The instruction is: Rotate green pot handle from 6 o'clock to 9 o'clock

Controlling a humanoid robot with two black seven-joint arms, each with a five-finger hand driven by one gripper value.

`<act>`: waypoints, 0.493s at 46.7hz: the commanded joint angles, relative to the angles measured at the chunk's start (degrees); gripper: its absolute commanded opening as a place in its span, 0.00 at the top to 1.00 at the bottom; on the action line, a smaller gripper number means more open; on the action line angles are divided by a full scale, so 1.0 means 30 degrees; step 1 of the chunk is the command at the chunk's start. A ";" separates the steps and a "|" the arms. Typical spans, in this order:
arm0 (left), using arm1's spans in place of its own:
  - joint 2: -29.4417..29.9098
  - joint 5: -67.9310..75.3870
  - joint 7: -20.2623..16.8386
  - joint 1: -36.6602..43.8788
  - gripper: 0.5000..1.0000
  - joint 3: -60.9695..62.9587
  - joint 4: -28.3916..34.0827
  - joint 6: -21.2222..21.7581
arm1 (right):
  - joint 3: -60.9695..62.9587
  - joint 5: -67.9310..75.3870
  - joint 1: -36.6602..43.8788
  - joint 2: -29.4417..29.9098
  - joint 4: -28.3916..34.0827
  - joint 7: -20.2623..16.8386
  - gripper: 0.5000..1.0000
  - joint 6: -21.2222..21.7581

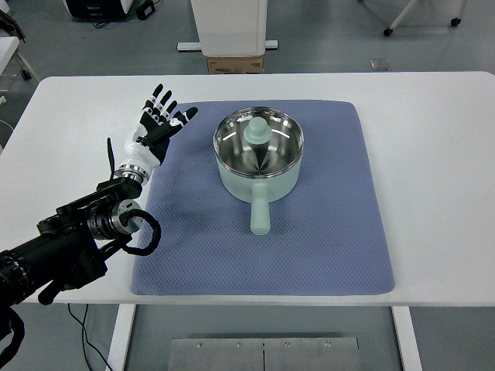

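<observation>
Top view shows one green pot (258, 158) sitting a little above the middle of a blue mat (325, 247), its single handle (260, 212) pointing to 6 o'clock. One lid (257, 137) with a green knob (257, 131) lies on the pot (glass, by the look of it, so it could rattle or slip if the pot is jerked). The pot looks rigid, light and smooth-sided; the mat's textured weave should resist sliding, so a push may tip rather than turn it. The handle's far end seems the best hold, giving the most leverage for swinging it round to 9 o'clock. One left hand (158, 124) hangs at about 9 o'clock from the pot, well apart, fingers spread wide and holding nothing. The right arm does not show. One white table (433, 139) carries everything.
</observation>
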 commanded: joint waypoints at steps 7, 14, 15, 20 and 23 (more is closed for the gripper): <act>0.0051 -0.0007 0.0000 -0.0021 0.00 -0.0001 -0.0339 0.0040 | 0.0000 0.0000 0.0000 0.0000 -0.0003 -0.0011 0.00 0.0000; 0.0051 -0.0007 0.0000 -0.0021 0.00 -0.0001 -0.0339 0.0040 | 0.0000 0.0000 0.0000 0.0000 -0.0003 0.0018 0.00 0.0000; 0.0022 -0.0007 0.0000 0.0008 0.00 -0.0001 -0.0339 0.0040 | 0.0000 0.0000 0.0000 0.0000 -0.0003 -0.0011 0.00 0.0000; 0.0021 -0.0007 0.0000 0.0008 0.00 -0.0001 -0.0339 0.0011 | 0.0000 0.0000 0.0000 0.0000 -0.0003 0.0018 0.00 0.0000; 0.0021 -0.0007 0.0000 -0.0021 0.00 -0.0001 -0.0339 0.0011 | 0.0000 0.0000 0.0000 0.0000 -0.0003 -0.0011 0.00 0.0000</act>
